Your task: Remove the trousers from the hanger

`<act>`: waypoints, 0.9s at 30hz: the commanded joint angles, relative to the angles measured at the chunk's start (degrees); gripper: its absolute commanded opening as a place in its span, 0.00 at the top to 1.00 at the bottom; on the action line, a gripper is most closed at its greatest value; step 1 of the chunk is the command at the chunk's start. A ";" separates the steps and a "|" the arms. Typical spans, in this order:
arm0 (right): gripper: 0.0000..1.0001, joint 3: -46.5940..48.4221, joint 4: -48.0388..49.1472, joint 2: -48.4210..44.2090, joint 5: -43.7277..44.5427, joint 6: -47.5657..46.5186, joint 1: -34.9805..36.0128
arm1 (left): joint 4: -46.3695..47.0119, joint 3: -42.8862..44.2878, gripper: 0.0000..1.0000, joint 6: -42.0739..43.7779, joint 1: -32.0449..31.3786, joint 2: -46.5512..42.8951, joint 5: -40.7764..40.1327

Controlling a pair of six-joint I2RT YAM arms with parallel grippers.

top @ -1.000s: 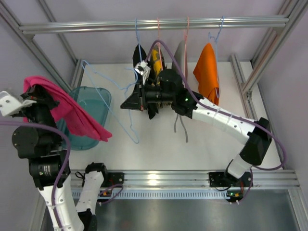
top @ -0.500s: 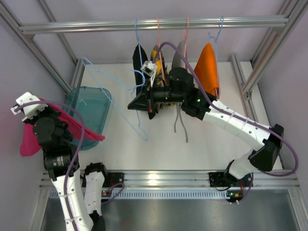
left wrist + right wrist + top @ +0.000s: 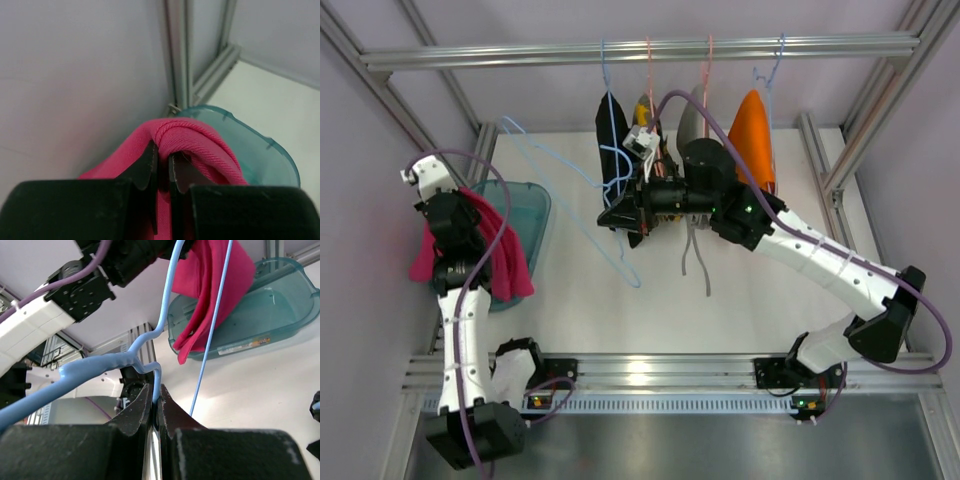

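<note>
My left gripper [image 3: 458,232] is shut on the magenta-pink trousers [image 3: 480,255], which hang from it over the left rim of the teal bin [image 3: 532,215]. In the left wrist view my fingers [image 3: 149,159] pinch a fold of the pink trousers [image 3: 200,140] above the bin [image 3: 265,155]. My right gripper [image 3: 618,215] is shut on the shoulder of an empty light-blue hanger [image 3: 632,280] held out over the table. It shows in the right wrist view [image 3: 156,395] clamped on the hanger wire [image 3: 100,370]. The black trousers [image 3: 612,135] hang on a blue hanger on the rail.
The metal rail [image 3: 640,48] also carries yellow [image 3: 645,108], grey [image 3: 691,115] and orange [image 3: 755,135] cloths on hangers, close behind my right arm. Frame posts stand at both sides. The white tabletop [image 3: 740,290] lies below.
My left arm has swung the pink trousers out to the far left, then back and down over the bin's left rim. My right gripper has moved a little right with the blue hanger.
</note>
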 commanded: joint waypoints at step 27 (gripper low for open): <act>1.00 3.06 -2.76 -5.68 2.16 -0.92 -2.83 | -9.91 -3.27 0.56 -10.57 -1.41 25.07 28.59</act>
